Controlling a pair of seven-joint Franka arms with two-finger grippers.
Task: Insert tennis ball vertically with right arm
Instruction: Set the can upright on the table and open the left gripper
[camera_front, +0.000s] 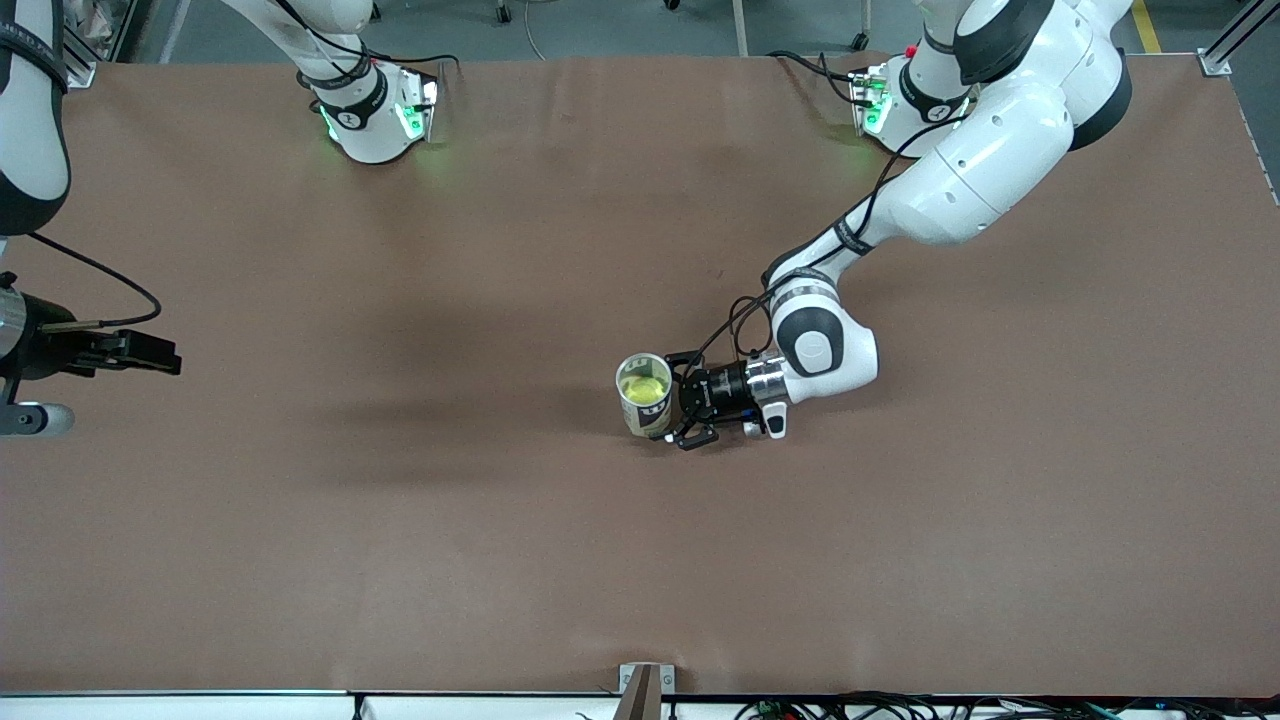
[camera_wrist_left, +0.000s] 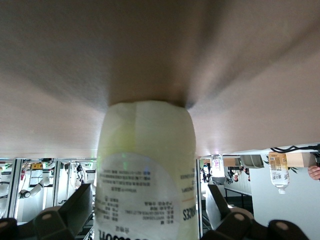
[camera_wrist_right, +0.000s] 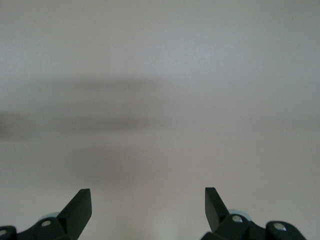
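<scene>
Ball (camera_front: 644, 385) (yellow-green) sits in upright can (camera_front: 642, 412); left gripper (camera_front: 690, 408) and right gripper (camera_front: 150, 352) both splayed

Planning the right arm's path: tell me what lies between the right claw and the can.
Nothing: the front view shows only bare brown table between the right claw and the can, which stands upright.

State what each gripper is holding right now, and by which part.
The left gripper has its open fingers on either side of the upright can, at its side wall; a firm grip cannot be told. The right gripper is open and holds nothing.
</scene>
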